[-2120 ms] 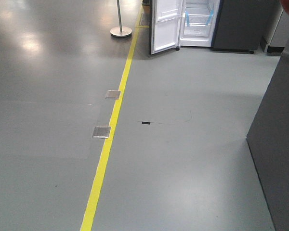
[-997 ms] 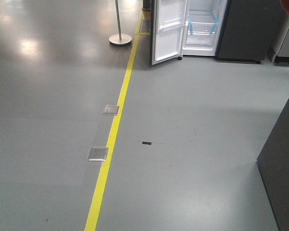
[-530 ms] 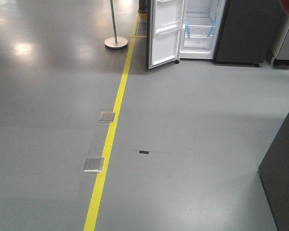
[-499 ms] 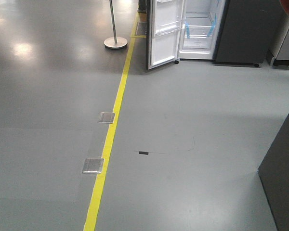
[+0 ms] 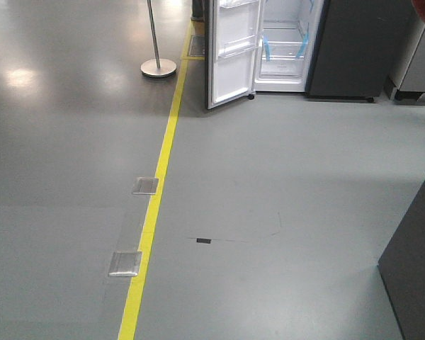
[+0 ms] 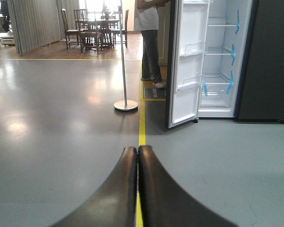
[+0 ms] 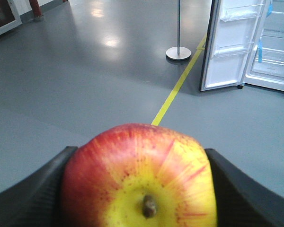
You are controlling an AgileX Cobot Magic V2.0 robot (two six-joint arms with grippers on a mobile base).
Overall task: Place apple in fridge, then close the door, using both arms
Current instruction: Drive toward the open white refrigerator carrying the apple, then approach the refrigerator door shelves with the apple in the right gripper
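The apple (image 7: 139,177) sits in the right hand (image 7: 139,158), pinched at its left and right sides by the two black fingers (image 7: 33,198). Its stem end, ringed in yellow, faces the wrist camera, so its core runs away toward the far floor. It is nearly round, a little wider than tall. The left hand (image 6: 137,151) holds nothing, and its two curved fingers (image 6: 118,189) are pressed together at the tips.

Far across the grey floor (image 5: 283,177) stands the fridge (image 5: 283,42), its white inside showing, with the door (image 5: 230,57) swung out to the left. A yellow line (image 5: 159,170) runs from near to far, just left of the door. A metal post (image 5: 156,42) stands left of the line. A person (image 6: 149,42) stands beyond the door.
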